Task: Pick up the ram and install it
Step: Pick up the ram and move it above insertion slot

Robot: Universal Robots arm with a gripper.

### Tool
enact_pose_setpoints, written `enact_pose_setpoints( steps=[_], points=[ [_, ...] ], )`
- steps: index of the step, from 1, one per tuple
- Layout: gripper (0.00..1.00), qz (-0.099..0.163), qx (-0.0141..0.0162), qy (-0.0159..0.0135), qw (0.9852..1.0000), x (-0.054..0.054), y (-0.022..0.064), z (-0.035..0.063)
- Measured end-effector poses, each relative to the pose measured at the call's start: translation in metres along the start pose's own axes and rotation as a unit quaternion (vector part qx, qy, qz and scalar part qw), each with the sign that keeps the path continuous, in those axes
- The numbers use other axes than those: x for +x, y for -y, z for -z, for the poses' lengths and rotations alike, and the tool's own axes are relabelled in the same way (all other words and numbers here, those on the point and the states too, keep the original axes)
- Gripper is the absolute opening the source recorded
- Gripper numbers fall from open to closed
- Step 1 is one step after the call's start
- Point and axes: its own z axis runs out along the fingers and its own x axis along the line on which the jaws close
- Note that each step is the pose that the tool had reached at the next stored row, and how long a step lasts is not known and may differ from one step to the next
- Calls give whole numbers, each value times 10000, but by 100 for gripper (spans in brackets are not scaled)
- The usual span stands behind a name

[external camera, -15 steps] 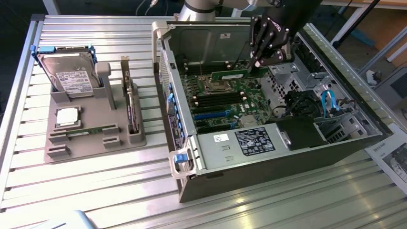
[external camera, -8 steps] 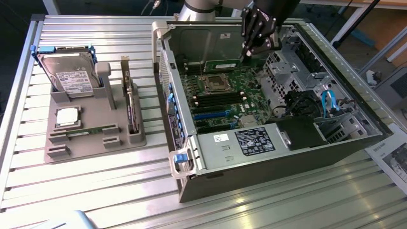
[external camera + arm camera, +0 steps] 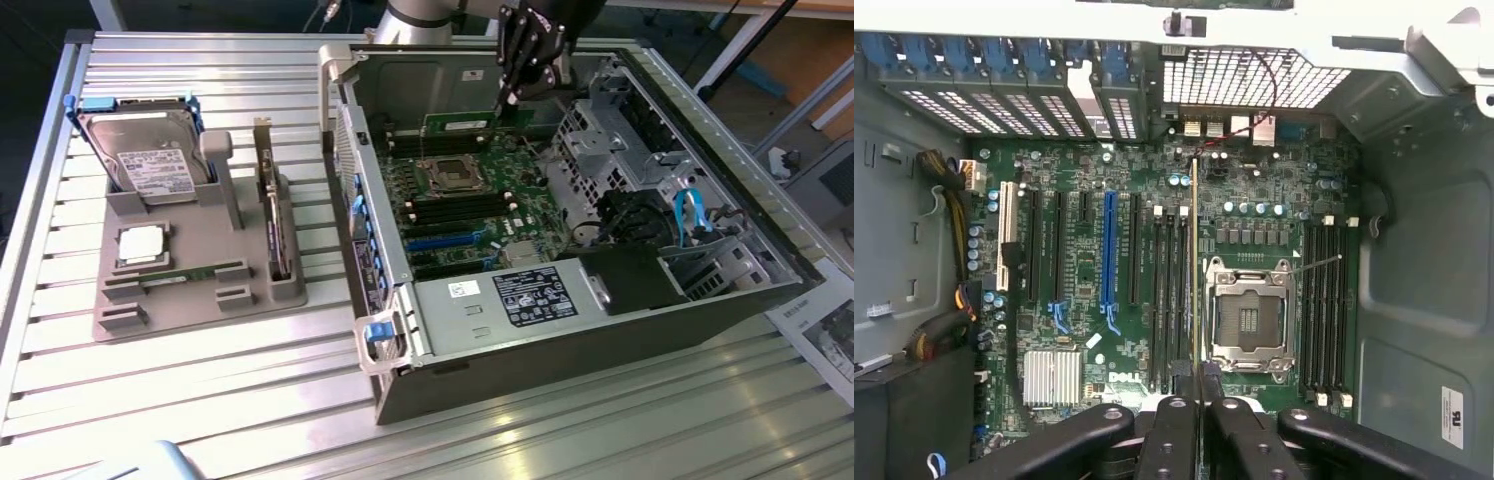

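Inside the open computer case (image 3: 561,330), the ram (image 3: 461,122) hangs over the far part of the motherboard (image 3: 467,215), a slim green stick standing on its long edge. The gripper (image 3: 511,100) comes down from above with its jaws drawn narrow and pinched on the stick.

From the wrist view we see the ram (image 3: 1195,260) edge-on, a thin line running out from between the gripper (image 3: 1198,395) fingers. It lies along the bank of black memory slots (image 3: 1169,290), over the one nearest the processor socket (image 3: 1247,320), and looks parallel to it. Its lower edge floats above the slot.

Notes on doing this step well, as we judge it:
- Line matters most. The stick's edge should sit squarely over one slot, not straddling two; the slots stand close together.
- Hold the card upright; any lean would likely catch a slot wall.
- The white clips (image 3: 1183,212) at the slot ends should stand open, though we cannot read their position.
- Press straight down and evenly, since a grip off-centre could seat one end first.
- Mind the socket just beside the slot; it lies open.

Well apart, outside the case, a second stick (image 3: 187,272) lies on the grey tray (image 3: 200,300).
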Motion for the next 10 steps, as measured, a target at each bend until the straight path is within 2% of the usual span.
enact_pose_setpoints(
  steps=[5,10],
  points=[
    [12,0,1,1,10000,0,0,-7],
    [12,1,19,-1,10000,2,4,-65]
  ],
)
